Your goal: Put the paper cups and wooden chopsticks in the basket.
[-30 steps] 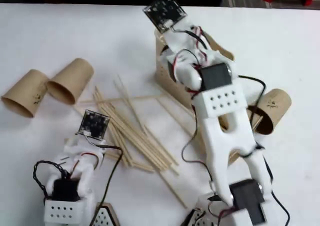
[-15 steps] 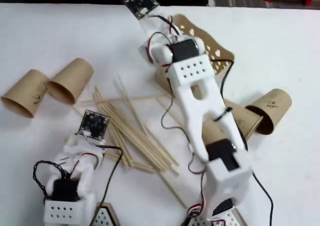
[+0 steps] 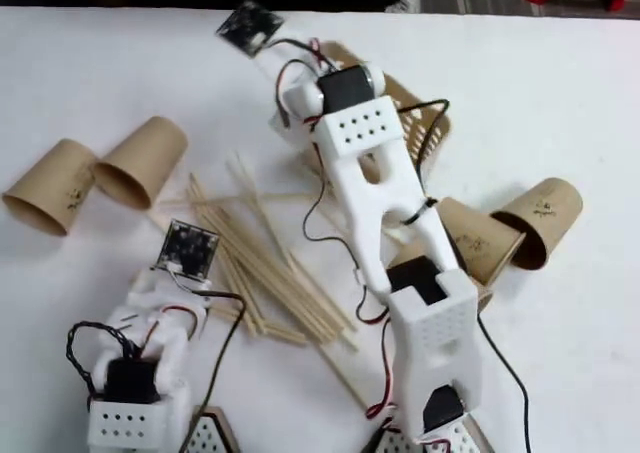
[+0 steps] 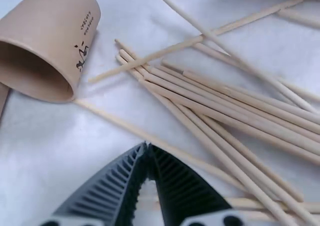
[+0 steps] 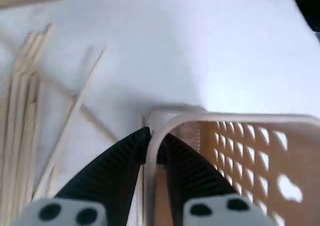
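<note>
The right gripper (image 5: 153, 138) is seen clamped on the rim of the basket (image 5: 240, 151), close to a corner. One finger is set outside the perforated wall and one inside. From above, the basket (image 3: 428, 125) is found at the far middle of the table (image 3: 120, 63), largely covered by the right arm stretched over it.

The wooden chopsticks (image 3: 262, 258) are spread in a loose, crossing heap on the table between the two arms. None can be made out in the basket.

Five paper cups are lying on their sides on the table. The left pair (image 3: 143, 161) is touching, mouths turned toward the near left. The right three are tucked just beside the right arm's forearm.

The left gripper (image 4: 147, 148) is held low at the near side of the heap, its tips pressed together with nothing between them. A single stick is passed just by the tips, and one cup (image 4: 47, 41) is seen near, open end showing.
</note>
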Robot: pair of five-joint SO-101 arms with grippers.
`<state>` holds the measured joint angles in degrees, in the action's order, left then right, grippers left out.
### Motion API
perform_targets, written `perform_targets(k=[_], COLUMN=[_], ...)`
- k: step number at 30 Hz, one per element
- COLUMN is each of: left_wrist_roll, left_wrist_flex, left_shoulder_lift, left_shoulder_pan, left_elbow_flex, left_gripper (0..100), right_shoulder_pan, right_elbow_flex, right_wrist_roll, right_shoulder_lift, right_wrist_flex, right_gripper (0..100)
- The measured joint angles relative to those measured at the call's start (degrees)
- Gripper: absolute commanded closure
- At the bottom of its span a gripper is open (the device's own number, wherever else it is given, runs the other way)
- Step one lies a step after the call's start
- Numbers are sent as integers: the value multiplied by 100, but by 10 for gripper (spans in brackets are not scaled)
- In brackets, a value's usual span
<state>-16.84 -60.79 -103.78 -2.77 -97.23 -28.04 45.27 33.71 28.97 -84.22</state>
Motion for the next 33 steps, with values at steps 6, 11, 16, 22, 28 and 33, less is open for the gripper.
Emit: perform_targets(k=[6,11,16,22,28,33], left_wrist_roll=[0,0,0,0,0,0], left_wrist_flex=[0,0,0,0,0,0], left_shoulder_lift=[0,0,0,0,0,0], left_shoulder_pan=[0,0,0,0,0,0], left_elbow_flex=[0,0,0,0,0,0], left_gripper=[976,976,976,976,976,976], right_shoulder_pan=[-290,-308,-255,-88,158,738], right_elbow_flex=[229,246,246,246,167,-527], right_wrist_roll=[527,607,510,62,9,9], right_shoulder_lift=[0,0,-53,-932,-2119,-3121], right_wrist_flex=[-782,-870,-967,-1143,-1371,-1371], right_gripper=[979,954,811,800,830,832])
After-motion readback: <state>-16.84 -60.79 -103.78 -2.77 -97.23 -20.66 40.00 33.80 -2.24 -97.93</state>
